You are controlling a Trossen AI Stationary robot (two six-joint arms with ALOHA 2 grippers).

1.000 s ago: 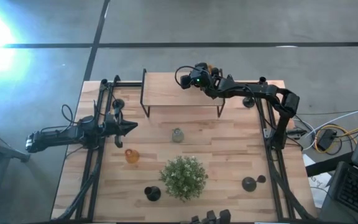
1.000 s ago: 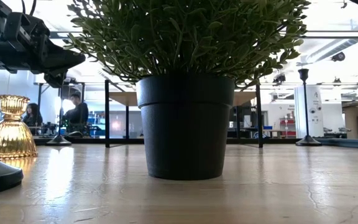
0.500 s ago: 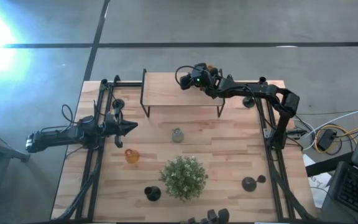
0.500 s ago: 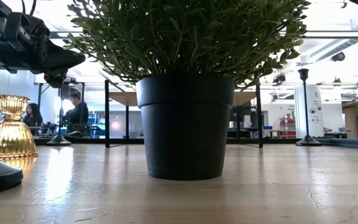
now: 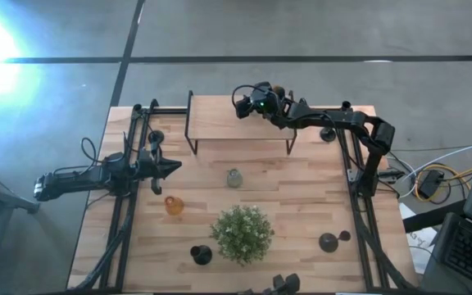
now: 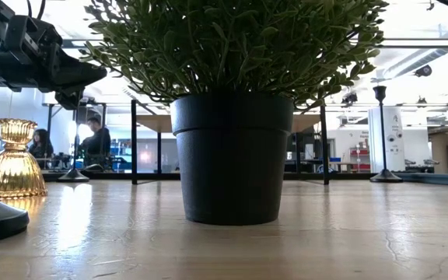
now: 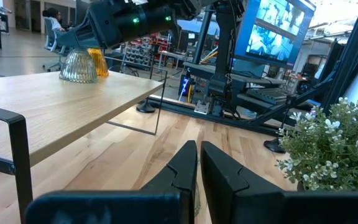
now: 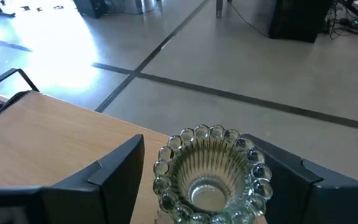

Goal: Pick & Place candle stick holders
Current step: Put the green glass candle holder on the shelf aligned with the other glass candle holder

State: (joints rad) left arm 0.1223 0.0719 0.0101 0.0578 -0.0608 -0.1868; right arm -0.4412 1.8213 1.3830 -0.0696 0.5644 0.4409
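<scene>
Fingers [image 8: 117, 167] of the right gripper [image 5: 240, 102]: set apart, one on each side of a clear ribbed glass vessel with a beaded rim [image 8: 211, 174], neither seen to press it. A second ago the arm was placed almost the same; the spread of the fingers is the change noted, so a release is judged just made.

Vessel: stood upright on the raised wooden shelf on black legs [image 5: 220, 123], at its far edge, beside an amber glass piece [image 7: 98, 62].

Black candle stick holders, round base and thin stem: none held.
- One [image 5: 201, 254] is found near the front edge, just beside the potted green plant [image 5: 242, 233].
- One [image 5: 328, 242] is at front right.
- One [image 5: 156, 137] is by the left arm's frame.
- One [image 5: 328, 134] is under the right arm.

All are on the wooden table [image 5: 301, 188], well apart from the shelf top. Their placing is judged not yet begun.

Left gripper [image 5: 174, 167]: fingers pressed together on nothing, waiting over the table's left side.

Other items: an orange flask-shaped glass vase [image 5: 174, 205] and a grey-green flask-shaped vase [image 5: 233, 178], both mid-table.
</scene>
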